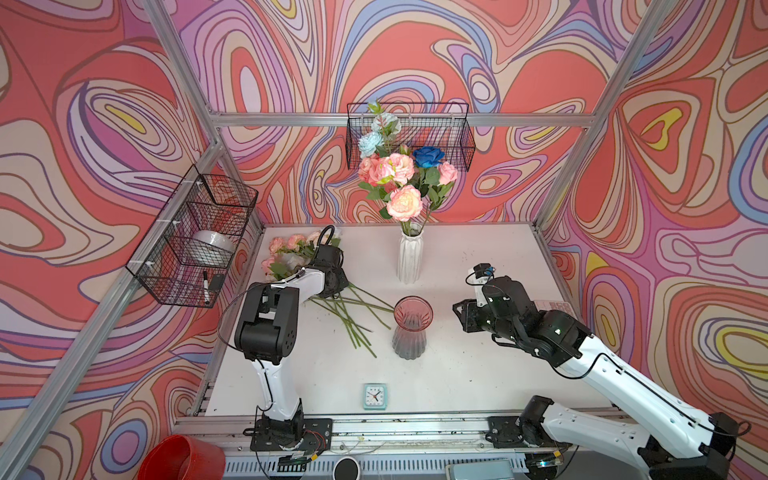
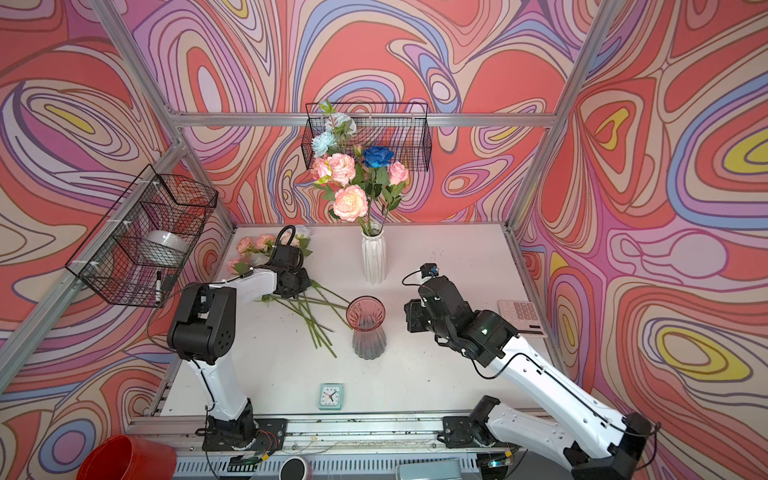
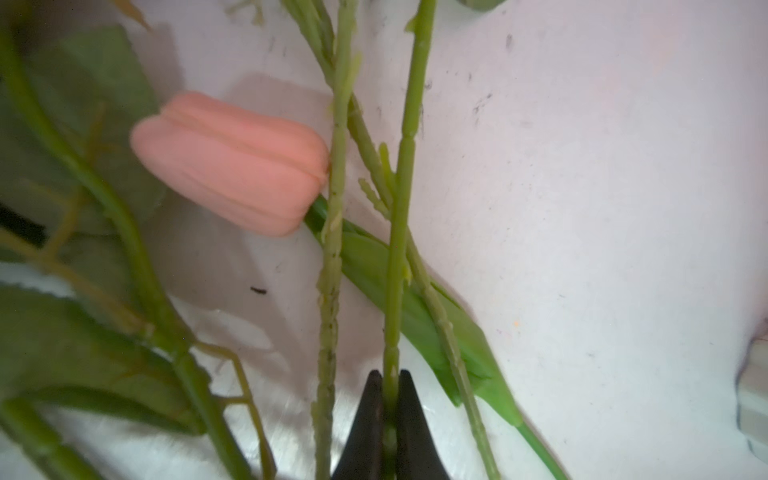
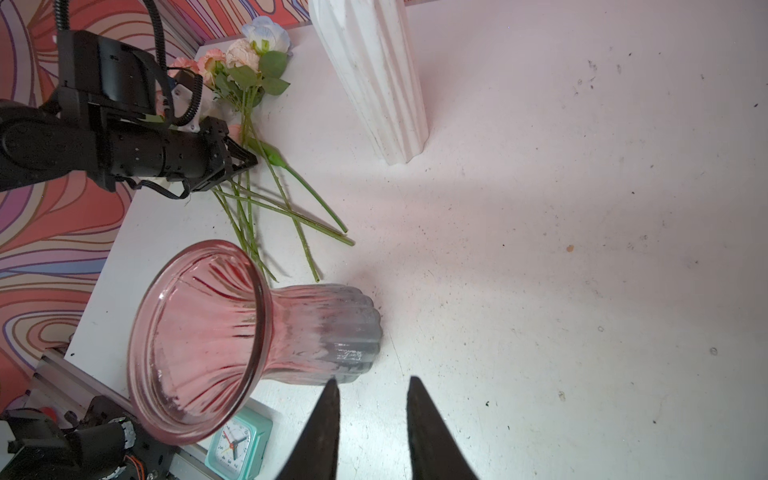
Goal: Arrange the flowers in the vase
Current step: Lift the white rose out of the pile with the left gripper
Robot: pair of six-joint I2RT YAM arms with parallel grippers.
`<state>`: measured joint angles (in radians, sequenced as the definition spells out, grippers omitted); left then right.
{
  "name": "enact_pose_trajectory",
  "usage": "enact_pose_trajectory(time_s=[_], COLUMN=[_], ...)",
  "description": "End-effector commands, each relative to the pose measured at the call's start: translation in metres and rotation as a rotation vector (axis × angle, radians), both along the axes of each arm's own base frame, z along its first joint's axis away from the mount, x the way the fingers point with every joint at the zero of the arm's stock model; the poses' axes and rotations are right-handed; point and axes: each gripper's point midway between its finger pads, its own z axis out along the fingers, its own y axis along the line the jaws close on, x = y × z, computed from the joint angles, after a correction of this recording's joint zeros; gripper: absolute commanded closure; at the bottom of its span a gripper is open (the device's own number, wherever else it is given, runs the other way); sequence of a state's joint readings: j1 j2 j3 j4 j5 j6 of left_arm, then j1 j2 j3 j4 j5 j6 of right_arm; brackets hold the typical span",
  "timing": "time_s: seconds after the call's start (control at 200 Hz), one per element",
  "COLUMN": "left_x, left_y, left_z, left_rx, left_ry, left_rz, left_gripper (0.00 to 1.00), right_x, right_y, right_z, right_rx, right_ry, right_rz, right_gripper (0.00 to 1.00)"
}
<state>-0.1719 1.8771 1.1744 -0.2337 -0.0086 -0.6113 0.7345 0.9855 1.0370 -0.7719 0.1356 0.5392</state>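
Left gripper (image 3: 390, 376) down among the loose flowers (image 1: 291, 253) on the far left of the table (image 1: 478, 257). Jaws pinched together on one green stem (image 3: 401, 208), with nothing but that stem's width between the black fingertips. Other stems just beside the held one, some crossing beneath it. A pink bud (image 3: 232, 166), perhaps a tulip though blurred, touching a neighbouring stem.

Blooms of the heap toward the far left corner, in pink, peach and one whitish blue. Cut ends fanned out rightward and nearer, ending close to the pink glass vase (image 1: 412, 328).

Pink glass vase upright around the middle of the table, empty. Behind it, farther back, a white vase (image 1: 410, 257), also upright, holding a bouquet (image 1: 401, 178) of pink, peach and pale blue blooms and one deep blue rose.

Right gripper (image 4: 372, 380) to the right of the pink glass vase, near it but apart. Jaws parted with a clear gap, nothing between them, tips aimed toward the table beside the vase's base.

Small teal clock (image 1: 375, 396) at the near edge; calculator (image 2: 523, 316) by the right edge.
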Motion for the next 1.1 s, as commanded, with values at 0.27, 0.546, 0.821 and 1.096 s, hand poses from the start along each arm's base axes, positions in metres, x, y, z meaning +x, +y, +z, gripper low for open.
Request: enact_pose_trajectory(time_s=[0.27,0.546,0.821,1.096], left_x=[-0.009,-0.036,-0.11,-0.237], left_y=[0.035,0.051,-0.016,-0.08], left_z=[0.181,0.281,0.36,0.397], left_rx=[0.104,0.246,-0.089,-0.452], left_ry=[-0.528,-0.828,-1.047,-1.106], left_rz=[0.115,0.159,-0.177,-0.678], left_gripper=[1.0,1.0,1.0,1.0], right_x=[0.001,0.002,-0.009,-0.039], right_y=[-0.001,0.001,0.022,0.075], right_z=[0.014,0.023,0.057,0.122], right_rx=[0.009,0.035,0.146,0.368], right_ry=[-0.034,-0.048,-0.134,-0.281], right_rz=[-0.004,-0.002,0.142,0.5], right_gripper=[0.72,0.72,0.56,0.39])
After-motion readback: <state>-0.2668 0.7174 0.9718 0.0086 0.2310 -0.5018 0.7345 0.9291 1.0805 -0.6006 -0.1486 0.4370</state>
